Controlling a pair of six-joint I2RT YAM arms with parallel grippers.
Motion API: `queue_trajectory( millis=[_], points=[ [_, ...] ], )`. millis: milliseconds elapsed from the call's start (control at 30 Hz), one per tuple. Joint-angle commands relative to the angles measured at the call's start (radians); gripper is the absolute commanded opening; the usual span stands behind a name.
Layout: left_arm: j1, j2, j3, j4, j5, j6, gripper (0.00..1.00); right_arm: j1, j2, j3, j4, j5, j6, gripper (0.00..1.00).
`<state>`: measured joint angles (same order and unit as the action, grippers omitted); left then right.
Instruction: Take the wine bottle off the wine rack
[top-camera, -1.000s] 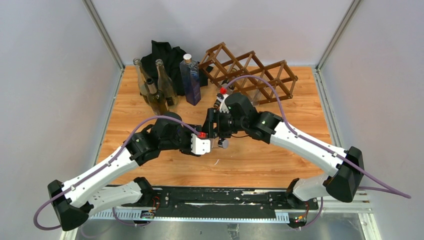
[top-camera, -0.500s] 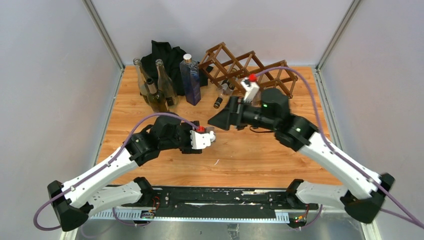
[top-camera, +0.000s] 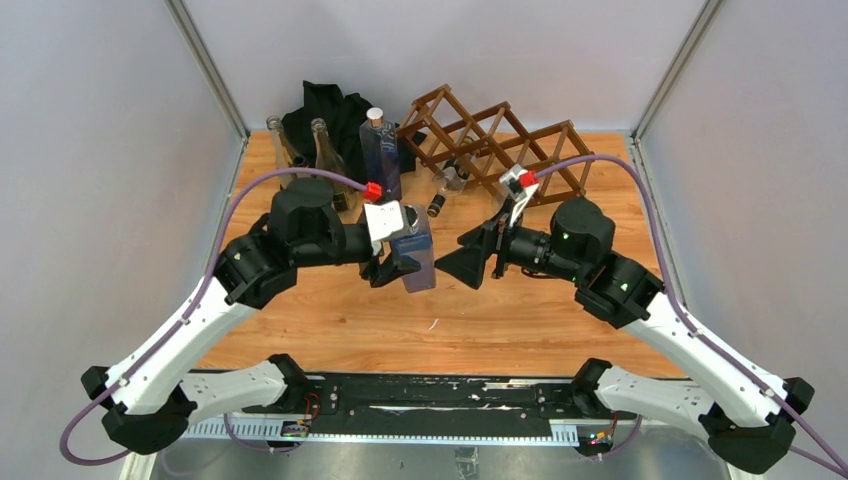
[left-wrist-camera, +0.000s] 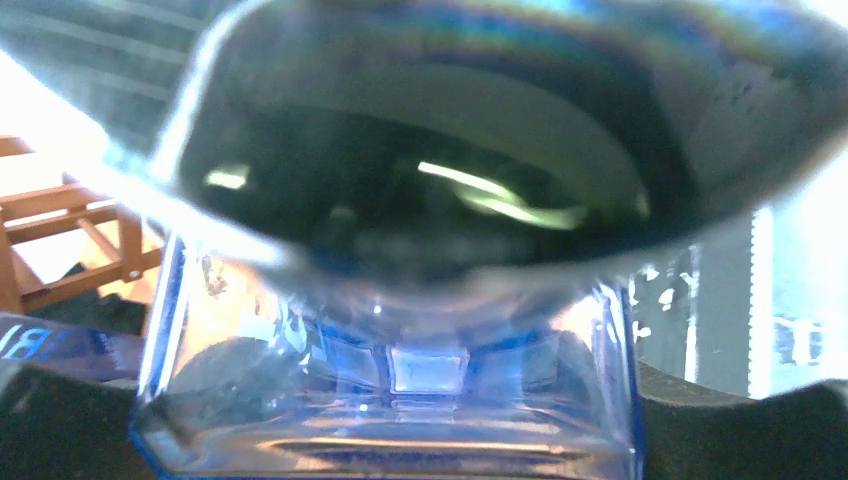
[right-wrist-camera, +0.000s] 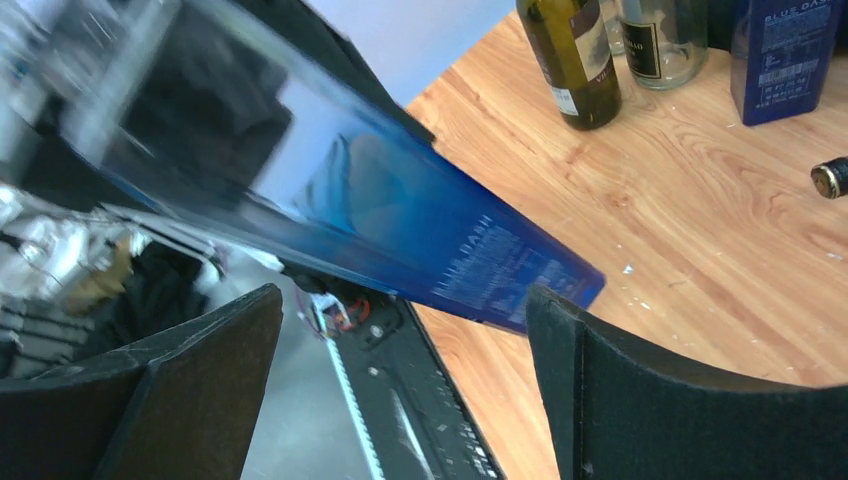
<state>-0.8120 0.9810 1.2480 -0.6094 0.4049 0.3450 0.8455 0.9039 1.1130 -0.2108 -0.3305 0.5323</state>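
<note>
Rack (top-camera: 497, 140) stands at the far edge of the table (top-camera: 560, 310). In front of the rack and well clear of it, the left gripper (top-camera: 402, 260) is clamped on a square-sided blue bottle (top-camera: 420, 250). That bottle's glass fills the left wrist view, close up between the dark fingers. Whether the bottle touches the table cannot be told. Just right of the bottle, also in front of the rack, the right gripper (top-camera: 472, 258) has its jaws spread wide and grips nothing. In the right wrist view the blue bottle slants across beyond the fingers, apart from both. A capped neck (top-camera: 437, 208) juts from the rack's front left, below a clear bottle (top-camera: 453, 178) lodged in the sticks. Left of the rack stand a second blue bottle (top-camera: 381, 152) and other glass bottles (top-camera: 326, 150), with a black cloth (top-camera: 325, 108) behind them.
</note>
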Motion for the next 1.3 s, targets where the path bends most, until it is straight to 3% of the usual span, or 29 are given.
queue_trajectory(
  millis=[0,233,400,733,1067,1133,1167,1200,1233,1267],
  points=[
    [0.055,0.034,0.148,-0.011,0.215,-0.095,0.00,-0.008,-0.021,-0.072,0.087,-0.102,-0.205,0.95],
    [0.074,0.081,0.230,-0.170,0.381,-0.071,0.00,-0.008,0.029,-0.076,0.236,-0.243,-0.268,0.95],
    [0.076,0.077,0.251,-0.168,0.432,-0.113,0.00,-0.007,0.080,-0.067,0.252,-0.396,-0.303,0.96],
    [0.078,0.071,0.282,-0.161,0.459,-0.131,0.00,0.039,0.133,-0.111,0.306,-0.463,-0.377,0.97],
    [0.088,0.061,0.289,-0.128,0.471,-0.170,0.00,0.142,0.176,-0.105,0.312,-0.346,-0.489,0.97],
    [0.089,0.058,0.285,-0.129,0.450,-0.171,0.00,0.151,0.194,-0.092,0.329,-0.306,-0.489,0.92],
    [0.089,0.058,0.285,-0.129,0.428,-0.174,0.01,0.153,0.201,-0.088,0.338,-0.293,-0.490,0.84],
    [0.092,0.061,0.291,-0.133,0.394,-0.180,0.16,0.154,0.207,-0.084,0.342,-0.279,-0.493,0.72],
    [0.100,0.065,0.301,-0.141,0.362,-0.191,0.40,0.153,0.211,-0.079,0.339,-0.261,-0.496,0.53],
    [0.117,0.072,0.320,-0.157,0.338,-0.208,0.71,0.153,0.215,-0.073,0.331,-0.235,-0.501,0.39]
  ],
)
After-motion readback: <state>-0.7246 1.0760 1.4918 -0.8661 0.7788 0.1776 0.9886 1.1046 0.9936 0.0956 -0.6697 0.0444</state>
